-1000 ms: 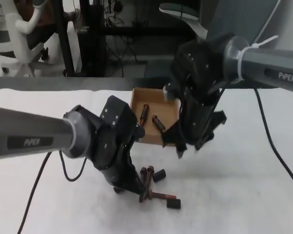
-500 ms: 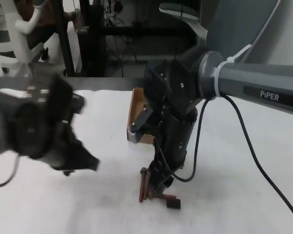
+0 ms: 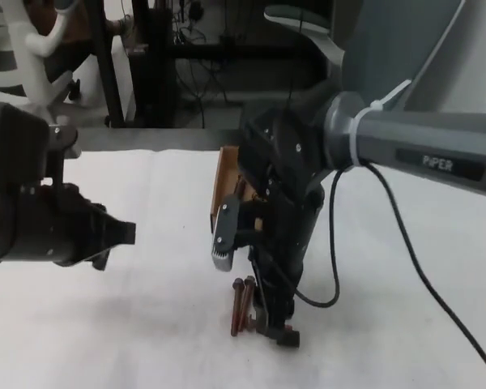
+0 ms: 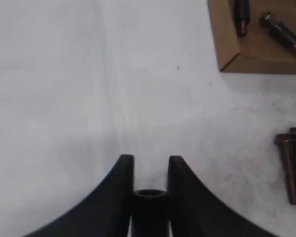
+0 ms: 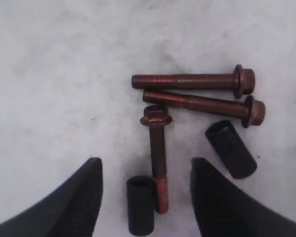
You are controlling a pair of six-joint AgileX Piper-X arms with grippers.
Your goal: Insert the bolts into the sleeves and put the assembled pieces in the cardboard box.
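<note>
**Arms trade places at the pile**

The left arm (image 3: 32, 219) has swung off the loose parts and now hangs over bare tabletop (image 4: 49, 74). The right arm (image 3: 405, 150) has left the box (image 3: 224, 174) and dropped onto the pile instead.

The box, with two finished pieces (image 4: 281, 34) inside, lies well ahead of the left end effector (image 4: 151, 160) and off to one side. That end effector is clamped on a sleeve (image 4: 149, 197).

The right end effector (image 5: 145, 163), fingers apart, hovers just over three bolts (image 5: 192, 81). One bolt (image 5: 157, 148) lies between its fingers, with a loose sleeve (image 5: 140, 205) touching its shank. The other two lie just beyond.

With the sleeve lifted, picking up a bolt looks like the next step before insertion.
</note>
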